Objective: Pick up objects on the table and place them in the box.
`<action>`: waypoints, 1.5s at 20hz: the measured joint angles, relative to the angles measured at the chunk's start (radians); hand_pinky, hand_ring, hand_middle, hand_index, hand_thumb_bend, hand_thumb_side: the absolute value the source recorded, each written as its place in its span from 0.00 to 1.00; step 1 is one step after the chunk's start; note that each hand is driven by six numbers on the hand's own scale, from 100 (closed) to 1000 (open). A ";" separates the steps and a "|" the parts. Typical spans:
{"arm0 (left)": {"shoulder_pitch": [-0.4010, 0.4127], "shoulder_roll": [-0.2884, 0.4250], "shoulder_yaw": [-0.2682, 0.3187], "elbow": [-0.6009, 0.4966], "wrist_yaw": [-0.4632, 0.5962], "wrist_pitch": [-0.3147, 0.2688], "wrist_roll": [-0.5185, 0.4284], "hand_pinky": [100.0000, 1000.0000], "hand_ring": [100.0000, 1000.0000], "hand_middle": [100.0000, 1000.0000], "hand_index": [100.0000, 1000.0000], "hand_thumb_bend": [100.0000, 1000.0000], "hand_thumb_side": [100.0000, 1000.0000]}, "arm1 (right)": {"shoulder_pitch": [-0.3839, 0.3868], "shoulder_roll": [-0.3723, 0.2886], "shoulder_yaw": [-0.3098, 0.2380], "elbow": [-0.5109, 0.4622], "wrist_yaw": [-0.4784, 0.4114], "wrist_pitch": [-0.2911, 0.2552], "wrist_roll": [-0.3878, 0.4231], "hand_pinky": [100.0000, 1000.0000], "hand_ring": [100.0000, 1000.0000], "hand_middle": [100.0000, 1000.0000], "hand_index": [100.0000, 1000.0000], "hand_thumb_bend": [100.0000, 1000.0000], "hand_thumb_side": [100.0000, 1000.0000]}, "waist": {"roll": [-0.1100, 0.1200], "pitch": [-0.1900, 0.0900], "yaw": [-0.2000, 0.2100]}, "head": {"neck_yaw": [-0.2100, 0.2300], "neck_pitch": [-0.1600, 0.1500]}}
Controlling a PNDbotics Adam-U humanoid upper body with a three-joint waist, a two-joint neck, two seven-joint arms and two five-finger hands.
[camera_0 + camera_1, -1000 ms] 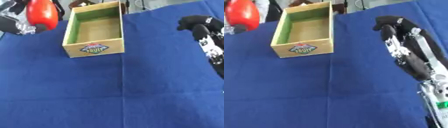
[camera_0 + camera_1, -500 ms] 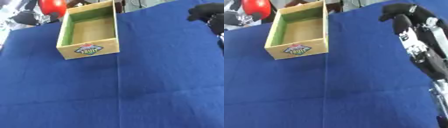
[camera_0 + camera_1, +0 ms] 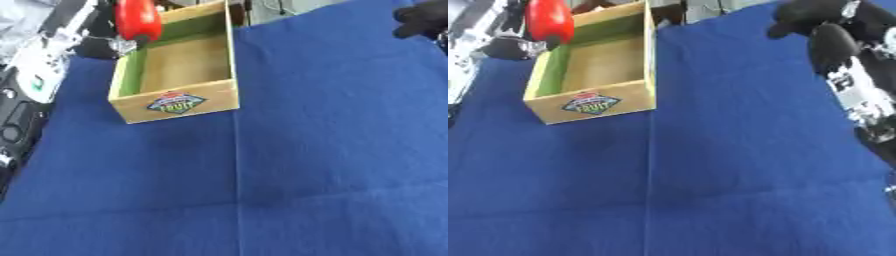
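Holding a red object (image 3: 137,19) over the left wall of the wooden box (image 3: 179,102), far-left corner: that's the left hand (image 3: 103,44), mostly hidden behind the object. Only dark and silver bits show just below and beside the red shape, so I can't tell how the fingers sit on it. Red object is rounded and glossy; its top is cut off by the frame edge, can't identify it further.

Box sits on the blue cloth (image 3: 289,165), open top, green strip on the inner left wall, inside looks bare, fruit label on the near face. Far end is cropped.

Left forearm runs down the left edge, white and black housings, partly out of frame.

Right hand (image 3: 811,15) is at the upper right over the cloth, well apart from the box, dark fingers open, holding nothing. Its forearm trails down the right edge.
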 measured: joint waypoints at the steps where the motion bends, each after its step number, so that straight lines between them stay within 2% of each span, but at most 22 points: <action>1: -0.004 -0.003 0.000 0.013 -0.030 -0.002 0.010 0.00 0.18 0.27 0.52 0.41 0.56 | -0.002 0.000 0.000 0.000 -0.002 0.000 0.001 0.93 0.86 0.62 0.79 0.00 0.75 | 0.000 0.002 -0.003 | 0.001 -0.003; 4: -0.008 -0.019 0.000 0.045 -0.109 -0.008 0.037 0.00 0.23 0.30 0.58 0.45 0.57 | -0.003 0.001 0.000 0.000 -0.005 0.002 0.003 0.94 0.86 0.62 0.79 0.00 0.74 | 0.000 0.007 -0.006 | 0.001 -0.007; 5: -0.009 -0.022 0.000 0.051 -0.128 -0.010 0.045 0.00 0.25 0.32 0.62 0.46 0.58 | -0.003 0.002 0.000 0.000 -0.005 0.002 0.003 0.94 0.86 0.62 0.79 0.00 0.74 | 0.000 0.007 -0.005 | 0.001 -0.007; 6: -0.010 -0.024 0.000 0.055 -0.142 -0.012 0.052 0.04 0.31 0.38 0.74 0.51 0.59 | -0.003 0.002 0.000 0.000 -0.005 0.002 0.003 0.94 0.86 0.62 0.78 0.00 0.74 | 0.000 0.007 -0.005 | 0.001 -0.007; 7: -0.011 -0.026 -0.001 0.058 -0.156 -0.015 0.059 0.04 0.31 0.38 0.74 0.51 0.59 | -0.003 0.003 0.000 0.000 -0.005 0.002 0.003 0.94 0.86 0.62 0.78 0.00 0.74 | 0.000 0.007 -0.004 | 0.001 -0.007; 8: -0.011 -0.027 -0.001 0.059 -0.165 -0.019 0.064 0.23 0.46 0.55 0.98 0.62 0.63 | -0.003 0.004 0.000 0.000 -0.005 0.002 0.003 0.94 0.86 0.62 0.78 0.00 0.73 | 0.000 0.007 -0.004 | 0.001 -0.007; 9: -0.012 -0.027 -0.001 0.059 -0.176 -0.023 0.071 0.26 0.48 0.58 1.00 0.68 0.64 | -0.003 0.006 0.000 0.000 -0.005 0.003 0.004 0.94 0.86 0.62 0.78 0.00 0.74 | 0.000 0.007 -0.001 | 0.000 -0.007; 10: -0.012 -0.027 -0.001 0.058 -0.185 -0.025 0.079 0.26 0.48 0.58 1.00 0.68 0.64 | -0.003 0.008 0.000 0.000 -0.005 0.004 0.005 0.94 0.86 0.62 0.78 0.00 0.74 | 0.000 0.007 0.002 | -0.001 -0.007; 11: -0.012 -0.027 -0.001 0.057 -0.192 -0.027 0.086 0.31 0.52 0.64 1.00 0.76 0.66 | -0.003 0.009 0.001 0.000 -0.005 0.005 0.006 0.94 0.86 0.62 0.78 0.00 0.74 | 0.000 0.007 0.003 | -0.001 -0.007; 14: -0.013 -0.027 -0.001 0.051 -0.209 -0.024 0.107 0.41 0.59 0.72 1.00 0.87 0.69 | -0.001 0.009 0.001 0.000 -0.005 0.008 0.009 0.94 0.86 0.62 0.78 0.00 0.73 | 0.000 0.007 0.003 | -0.003 -0.007; 18: -0.014 -0.033 0.000 0.031 -0.202 -0.024 0.129 0.36 0.54 0.65 1.00 0.86 0.72 | 0.007 0.009 0.001 0.000 -0.005 0.011 0.011 0.94 0.86 0.62 0.78 0.00 0.73 | -0.004 0.006 0.018 | -0.008 -0.007; 20: -0.009 -0.039 0.000 0.001 -0.158 -0.025 0.139 0.33 0.51 0.60 0.90 0.86 0.79 | 0.018 0.009 0.000 0.000 -0.005 0.014 0.008 0.94 0.86 0.62 0.78 0.00 0.73 | -0.011 0.002 0.038 | -0.017 -0.005; 22: 0.014 -0.042 0.002 -0.057 -0.071 -0.020 0.144 0.32 0.49 0.56 0.85 0.79 0.84 | 0.030 0.009 -0.002 0.000 -0.005 0.018 0.001 0.94 0.86 0.62 0.78 0.00 0.72 | -0.021 -0.008 0.063 | -0.033 0.003; 23: 0.034 -0.042 0.006 -0.100 -0.016 -0.012 0.144 0.31 0.47 0.54 0.85 0.77 0.88 | 0.036 0.009 -0.006 0.000 -0.005 0.020 -0.004 0.94 0.86 0.62 0.78 0.00 0.72 | -0.025 -0.014 0.076 | -0.043 0.007; 26: 0.108 -0.042 0.021 -0.259 0.178 0.037 0.127 0.29 0.46 0.51 0.83 0.59 0.89 | 0.051 0.009 -0.019 0.000 -0.004 0.023 -0.026 0.94 0.86 0.62 0.79 0.00 0.73 | -0.041 -0.030 0.112 | -0.072 0.023; 30: 0.227 -0.024 0.046 -0.515 0.419 0.132 0.093 0.29 0.45 0.51 0.84 0.57 0.91 | 0.068 0.008 -0.039 0.000 0.004 0.024 -0.060 0.94 0.86 0.63 0.79 0.00 0.73 | -0.067 -0.054 0.158 | -0.102 0.044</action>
